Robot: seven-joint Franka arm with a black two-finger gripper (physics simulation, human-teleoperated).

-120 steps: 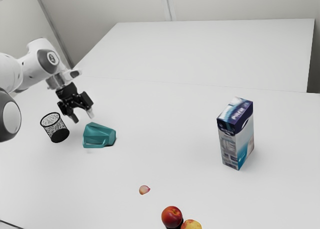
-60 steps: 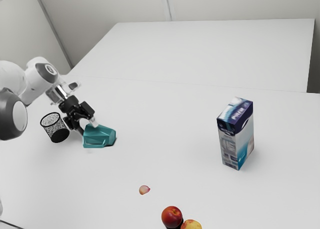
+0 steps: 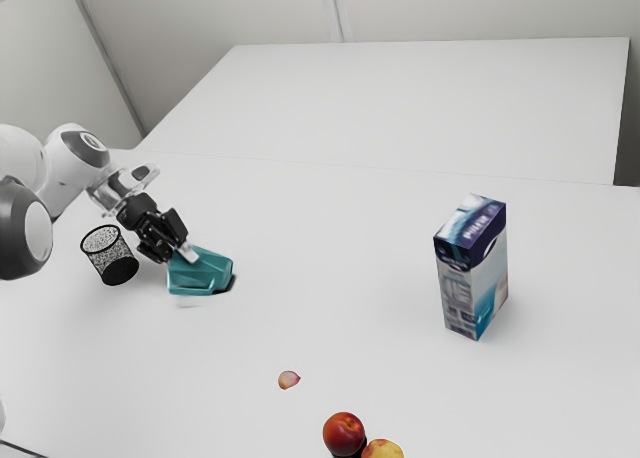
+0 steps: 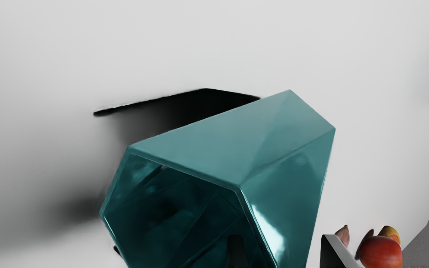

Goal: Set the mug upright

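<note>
— Exterior view, mug as dial centre. Found it?

— Yes. Teal mug (image 3: 203,272), lying over on its side on the white table (image 3: 330,228). Mouth toward 10 o'clock, base toward 4, handle low on the 6 o'clock side.

— And the gripper?

— Gripper (image 3: 173,252) at 10 o'clock, right at the rim. Arm (image 3: 75,168) reaching in from farther out on the same bearing.

— Wide or narrow?

— Wrist view: parted, with the near wall of the mug between the fingers. One finger (image 4: 235,251) seen against the dark mouth, other finger (image 4: 333,253) outside the wall. Thin strip of table visible between outer finger and mug; contact farther down, cannot tell.

— Shadow?

— Wrist view again: hard black shadow (image 4: 184,108) on the table, just beside the mug.

— Neighbours, exterior dial?

— Black mesh cup (image 3: 112,258), near, between 9 and 10 o'clock. Blue and white carton (image 3: 472,268), upright, well apart at 3. Small pinkish clove (image 3: 288,380) toward 5. Red fruit (image 3: 343,434) farther out, between 4 and 5, with yellow fruit (image 3: 383,450) just beside it.
</note>
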